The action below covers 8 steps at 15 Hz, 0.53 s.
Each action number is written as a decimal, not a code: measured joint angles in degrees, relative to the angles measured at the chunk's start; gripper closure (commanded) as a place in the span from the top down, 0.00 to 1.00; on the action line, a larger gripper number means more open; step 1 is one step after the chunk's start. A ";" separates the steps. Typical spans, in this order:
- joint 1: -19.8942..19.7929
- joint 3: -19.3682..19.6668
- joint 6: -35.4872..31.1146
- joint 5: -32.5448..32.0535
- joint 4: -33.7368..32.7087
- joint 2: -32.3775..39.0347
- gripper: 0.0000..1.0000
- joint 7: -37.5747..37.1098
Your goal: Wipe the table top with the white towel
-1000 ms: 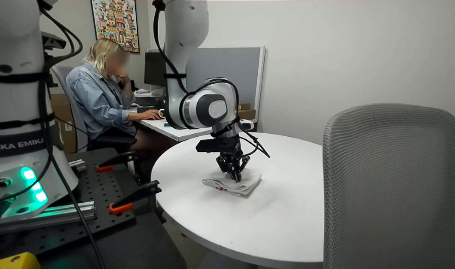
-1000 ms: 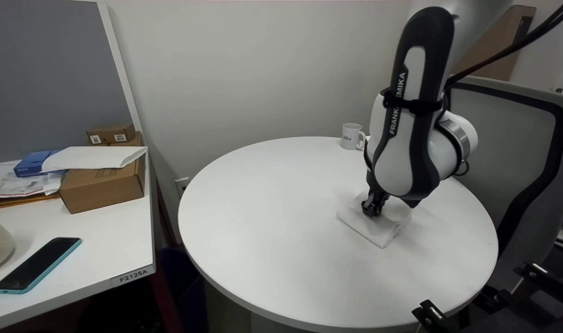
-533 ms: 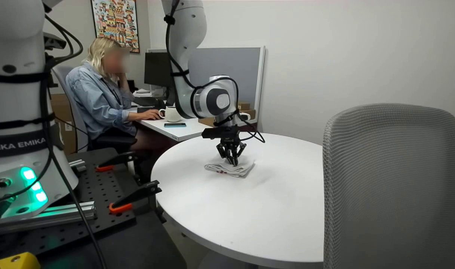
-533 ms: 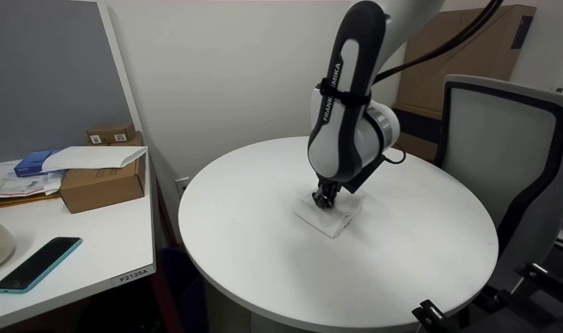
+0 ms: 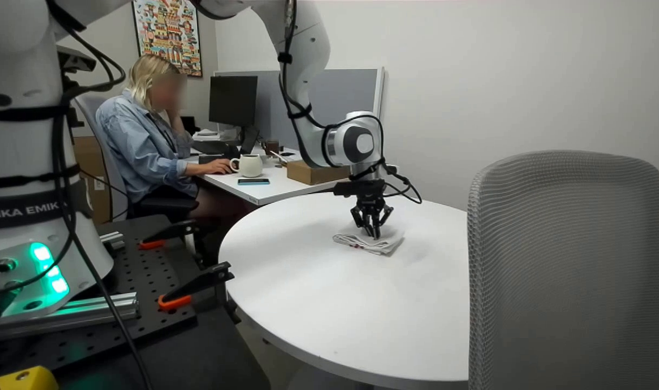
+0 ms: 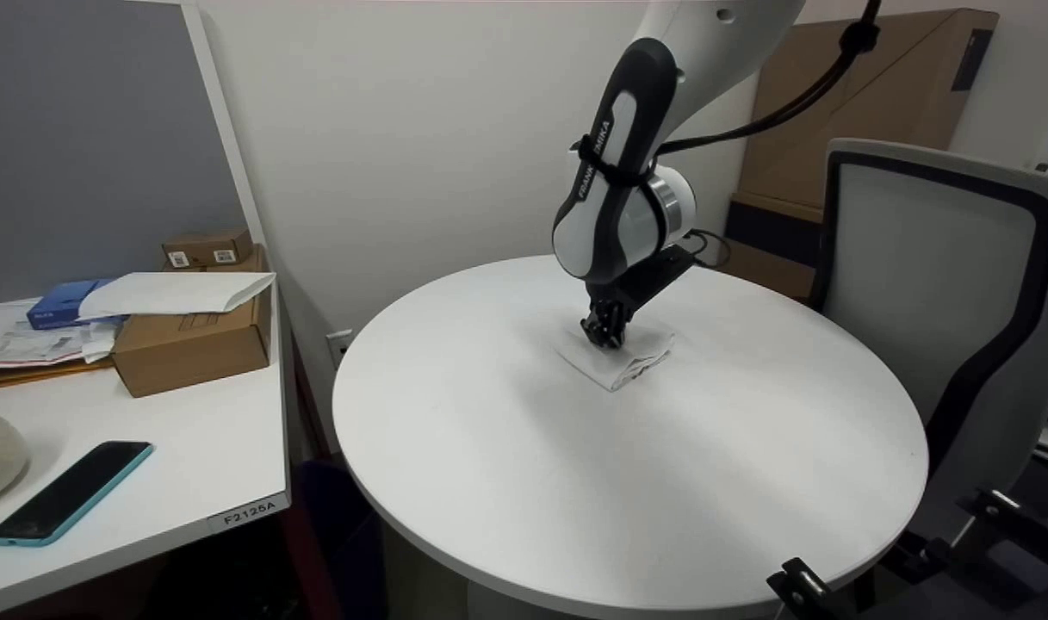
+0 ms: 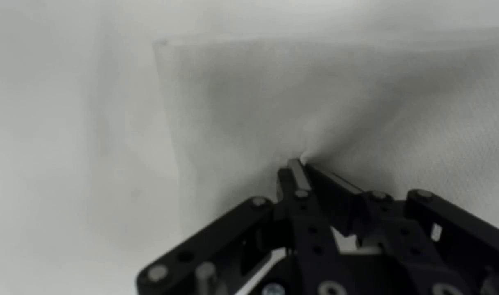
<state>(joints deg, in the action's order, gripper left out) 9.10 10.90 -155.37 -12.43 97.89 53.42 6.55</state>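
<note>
The white towel (image 5: 389,245) lies folded on the round white table top (image 5: 334,309), toward its far side by the wall. It also shows in an exterior view (image 6: 614,372), where its near corner points to the camera. My gripper (image 5: 374,236) points down onto the towel, with its fingertips at the cloth. In the wrist view the gripper (image 7: 302,162) has its fingertips together on a small pinched fold of the towel (image 7: 233,102). Creases run out from the fold. The cloth's underside is hidden.
A grey mesh chair (image 5: 567,260) stands close against the table. A desk (image 6: 188,456) with a phone (image 6: 69,493) and a cardboard box (image 6: 192,349) stands beside it. A person (image 5: 145,135) sits at that desk. A wall is behind the table.
My gripper has slid the towel over the table, first toward the desk side, then outward from the robot base toward the wall. The mug seen earlier is out of sight.
</note>
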 measured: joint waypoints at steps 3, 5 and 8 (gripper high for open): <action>-5.95 0.91 1.04 -0.20 -2.72 1.56 0.04 0.14; -9.57 2.09 1.03 -0.34 -2.46 1.67 0.04 0.14; -12.91 4.81 0.19 -1.48 0.18 1.05 0.04 0.13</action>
<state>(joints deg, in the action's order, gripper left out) -3.81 15.71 -155.17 -13.91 98.07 54.47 6.68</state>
